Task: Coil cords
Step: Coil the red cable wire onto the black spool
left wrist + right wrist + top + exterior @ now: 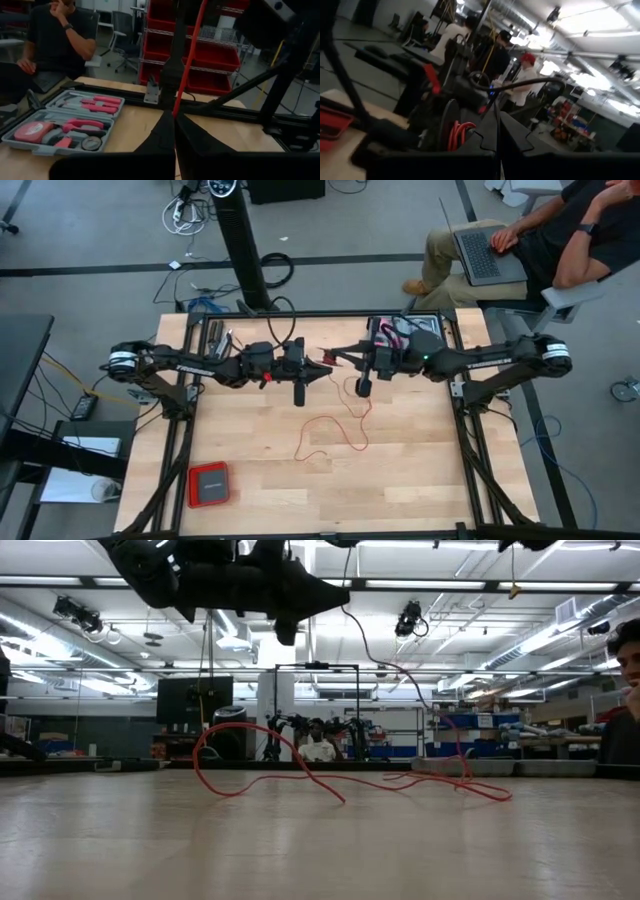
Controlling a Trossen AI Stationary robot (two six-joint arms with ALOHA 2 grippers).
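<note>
The thin red cord lies in loose loops on the table [335, 435] [300, 775]. One strand [400, 670] rises from the loops to the grippers, which meet tip to tip above the table's far middle. My left gripper [327, 368] [174, 120] reaches in level from the left, shut on the cord. My right gripper [338, 357] [498, 130] reaches in from the right, a little higher, also shut with some of the cord at its fingers. From the left fingertips the cord [190, 55] runs straight up toward the right gripper. My left gripper pinches a single strand of the cord [174, 111] at the tips of its two shut fingers. The fingers come level from the table's left and lie across the strand. The strand rises taut above them and hangs slack below them to the table. My right gripper has some of the red cord at the seam between its shut fingers, which come about level from the table's right. Which stretch of the cord this is cannot be told.
A grey tool tray with pink tools [70, 125] [400, 335] stands at the far right. A flat red box [209, 483] lies near the front left. Loose tools [215, 335] lie at the far left. A person with a laptop [520, 240] sits beyond the far right corner.
</note>
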